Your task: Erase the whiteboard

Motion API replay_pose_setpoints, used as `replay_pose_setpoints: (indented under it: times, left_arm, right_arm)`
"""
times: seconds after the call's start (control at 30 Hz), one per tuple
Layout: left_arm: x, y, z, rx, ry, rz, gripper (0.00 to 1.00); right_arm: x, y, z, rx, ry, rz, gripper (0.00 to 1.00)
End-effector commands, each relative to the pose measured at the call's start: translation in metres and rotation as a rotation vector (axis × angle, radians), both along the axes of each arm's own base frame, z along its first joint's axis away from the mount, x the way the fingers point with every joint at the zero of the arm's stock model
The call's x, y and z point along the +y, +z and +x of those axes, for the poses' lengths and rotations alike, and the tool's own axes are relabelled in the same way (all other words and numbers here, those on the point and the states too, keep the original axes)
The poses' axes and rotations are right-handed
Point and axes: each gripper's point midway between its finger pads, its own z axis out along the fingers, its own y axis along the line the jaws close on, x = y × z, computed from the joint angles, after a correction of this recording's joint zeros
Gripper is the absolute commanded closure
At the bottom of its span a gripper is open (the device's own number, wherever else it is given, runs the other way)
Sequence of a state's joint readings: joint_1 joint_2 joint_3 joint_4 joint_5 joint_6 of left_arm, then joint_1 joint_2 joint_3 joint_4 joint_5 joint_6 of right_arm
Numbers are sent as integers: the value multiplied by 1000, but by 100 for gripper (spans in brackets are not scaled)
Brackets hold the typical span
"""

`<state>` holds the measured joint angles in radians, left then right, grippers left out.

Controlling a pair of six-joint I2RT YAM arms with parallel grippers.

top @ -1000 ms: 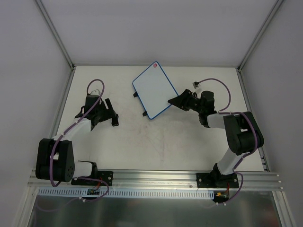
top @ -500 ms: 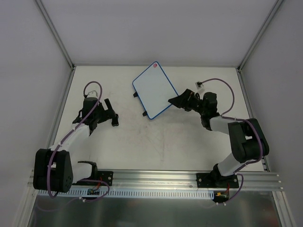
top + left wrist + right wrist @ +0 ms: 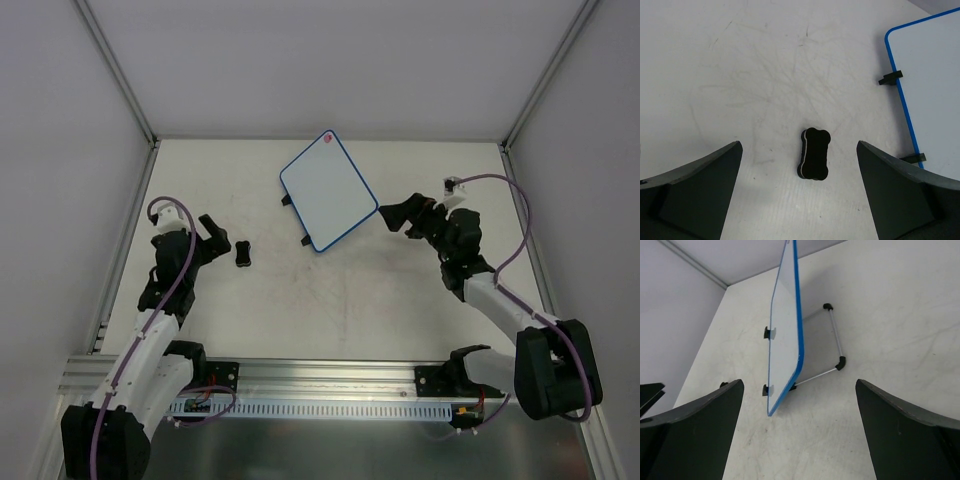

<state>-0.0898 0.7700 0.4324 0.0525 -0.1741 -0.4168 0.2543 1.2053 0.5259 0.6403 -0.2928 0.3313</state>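
The left arm point(image 3: 150, 325) rises from its base at the near left. Its wrist is bent so that the left jaws point to the right. The left jaws stand wide apart and grip nothing, with the dark fingers point(image 3: 695, 192) at either lower corner of the wrist view. The right arm point(image 3: 495, 298) stretches forward and leftward. The right jaws are likewise spread wide and empty, and they point left.

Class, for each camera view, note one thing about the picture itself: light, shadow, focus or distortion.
Top external: even, soft light, faint shadows, the whiteboard sharp without glare. Left wrist: the black eraser in focus; the left gripper's fingers dark, nearly featureless. Right wrist: steep perspective foreshortens the whiteboard to a narrow sliver; the right gripper's fingers likewise dark.
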Motion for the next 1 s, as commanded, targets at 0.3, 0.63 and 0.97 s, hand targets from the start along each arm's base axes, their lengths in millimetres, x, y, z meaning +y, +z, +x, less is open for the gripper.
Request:
replay_pose_setpoints:
  times: [0.3, 0.63, 0.97]
  left_arm:
    - [-3, 27, -8, -194, -34, -6, 1]
    - [-4, 31, -10, -226, -44, -8, 1]
    - [-4, 30, -10, -223, -44, -8, 1]
  right_arm:
    - [-86, 4, -13, -54, -478, -196, 1]
    - [-89, 12, -21, -117, -507, -200, 1]
    - [-92, 8, -21, -103, -527, -198, 1]
